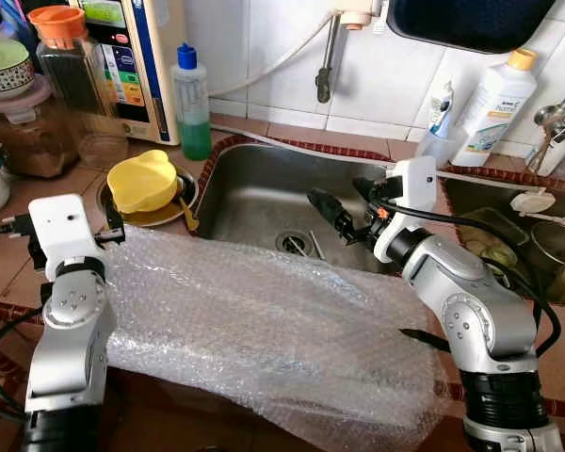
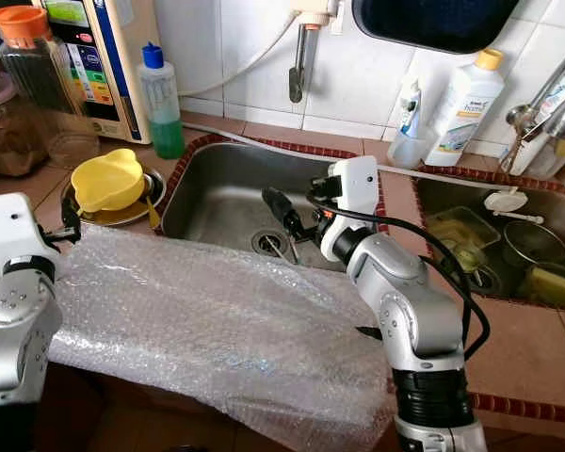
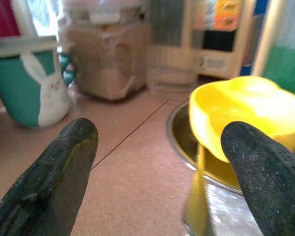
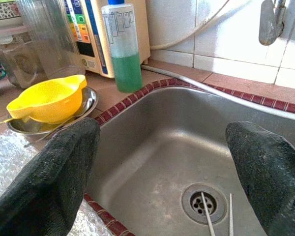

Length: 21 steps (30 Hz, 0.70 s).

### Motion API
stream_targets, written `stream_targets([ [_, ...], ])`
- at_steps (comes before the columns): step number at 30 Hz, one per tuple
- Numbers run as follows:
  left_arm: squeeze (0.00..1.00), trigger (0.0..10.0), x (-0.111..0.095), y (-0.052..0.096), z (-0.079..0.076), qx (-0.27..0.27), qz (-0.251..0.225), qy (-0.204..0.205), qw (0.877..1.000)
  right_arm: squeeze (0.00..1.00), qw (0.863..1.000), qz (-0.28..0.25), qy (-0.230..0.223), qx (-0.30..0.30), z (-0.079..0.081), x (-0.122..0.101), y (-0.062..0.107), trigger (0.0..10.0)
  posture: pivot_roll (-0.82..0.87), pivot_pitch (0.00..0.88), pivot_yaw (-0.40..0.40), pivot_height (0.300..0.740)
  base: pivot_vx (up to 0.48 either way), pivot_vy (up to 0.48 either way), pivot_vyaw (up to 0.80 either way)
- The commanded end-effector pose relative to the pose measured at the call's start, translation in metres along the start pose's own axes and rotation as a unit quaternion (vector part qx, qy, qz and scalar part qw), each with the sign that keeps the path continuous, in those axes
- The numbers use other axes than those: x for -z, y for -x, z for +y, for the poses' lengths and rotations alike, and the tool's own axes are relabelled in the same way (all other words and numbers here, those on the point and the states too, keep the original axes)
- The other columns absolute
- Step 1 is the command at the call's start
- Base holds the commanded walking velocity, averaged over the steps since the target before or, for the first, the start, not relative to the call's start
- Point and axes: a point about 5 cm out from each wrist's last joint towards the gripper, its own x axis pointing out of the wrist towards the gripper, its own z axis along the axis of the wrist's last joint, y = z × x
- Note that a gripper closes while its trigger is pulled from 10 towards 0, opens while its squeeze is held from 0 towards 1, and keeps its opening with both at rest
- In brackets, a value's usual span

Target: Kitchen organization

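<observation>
A yellow bowl (image 1: 143, 179) rests on a steel plate (image 1: 169, 215) on the counter left of the sink (image 1: 254, 193). A yellow spoon handle (image 3: 195, 196) hangs over the plate's edge. My left gripper (image 3: 162, 167) is open, low over the counter just short of the bowl and plate, its fingers (image 1: 111, 224) at the corner of a bubble wrap sheet (image 1: 264, 330). My right gripper (image 1: 344, 218) is open and empty above the sink basin, pointing nearly level toward its left side; two thin metal sticks (image 1: 315, 245) lie at the drain.
A green soap bottle (image 1: 193, 104), a water purifier (image 1: 132, 56) and jars (image 1: 24, 132) line the back left. A teal rabbit cup (image 3: 34, 83) stands nearby. The tap (image 1: 328, 66) hangs over the sink. A second basin (image 1: 518, 245) with dishes lies right, bottles (image 1: 494, 104) behind.
</observation>
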Motion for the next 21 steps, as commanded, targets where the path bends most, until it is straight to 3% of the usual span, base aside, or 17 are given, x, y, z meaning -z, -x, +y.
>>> stream_targets([
  [1,0.0,10.0,0.002,0.008,-0.006,0.018,0.0,-0.006,1.0,0.0,1.0,-0.003,0.01,-0.004,0.001,-0.003,-0.001,10.0,0.12,0.013,-0.057,0.74,0.0,0.0,0.0],
  [7,0.0,10.0,0.013,0.012,-0.011,0.038,0.001,-0.029,0.999,0.0,1.0,-0.011,-0.003,-0.007,0.001,-0.006,-0.003,10.0,0.12,0.012,-0.061,0.74,0.0,0.0,0.0],
  [14,0.0,10.0,0.019,0.007,-0.016,0.051,0.011,-0.018,0.998,0.0,1.0,-0.017,-0.002,-0.001,-0.001,-0.009,-0.003,10.0,0.1,0.01,-0.062,0.74,0.0,0.0,0.0],
  [15,0.0,8.7,0.019,0.006,-0.016,0.053,0.012,-0.016,0.998,0.0,1.0,-0.017,-0.001,0.0,-0.001,-0.009,-0.003,10.0,0.1,0.01,-0.062,0.74,0.0,0.0,0.0],
  [16,0.0,6.6,0.02,0.006,-0.017,0.054,0.013,-0.016,0.998,0.0,1.0,-0.017,-0.001,0.0,-0.002,-0.009,-0.003,10.0,0.1,0.01,-0.062,0.74,0.0,0.0,0.0],
  [17,0.0,2.7,0.021,0.005,-0.018,0.055,0.017,-0.014,0.998,0.0,1.0,-0.017,-0.001,0.001,-0.002,-0.009,-0.003,10.0,0.1,0.01,-0.06,0.74,0.0,0.0,0.0],
  [18,0.0,1.8,0.024,0.004,-0.018,0.056,0.022,-0.011,0.998,0.0,1.0,-0.017,-0.001,0.001,-0.002,-0.009,-0.003,10.0,0.09,0.011,-0.06,0.74,0.0,0.0,0.0],
  [20,0.0,1.8,0.026,0.004,-0.02,0.059,0.027,-0.006,0.998,0.0,1.0,-0.018,-0.001,0.001,-0.002,-0.01,-0.003,10.0,0.09,0.011,-0.059,0.74,0.0,0.0,0.0],
  [21,0.0,0.8,0.027,0.003,-0.021,0.063,0.025,-0.006,0.998,0.0,1.0,-0.019,-0.001,0.002,-0.002,-0.01,-0.003,10.0,0.09,0.012,-0.06,0.74,0.0,0.0,0.0],
])
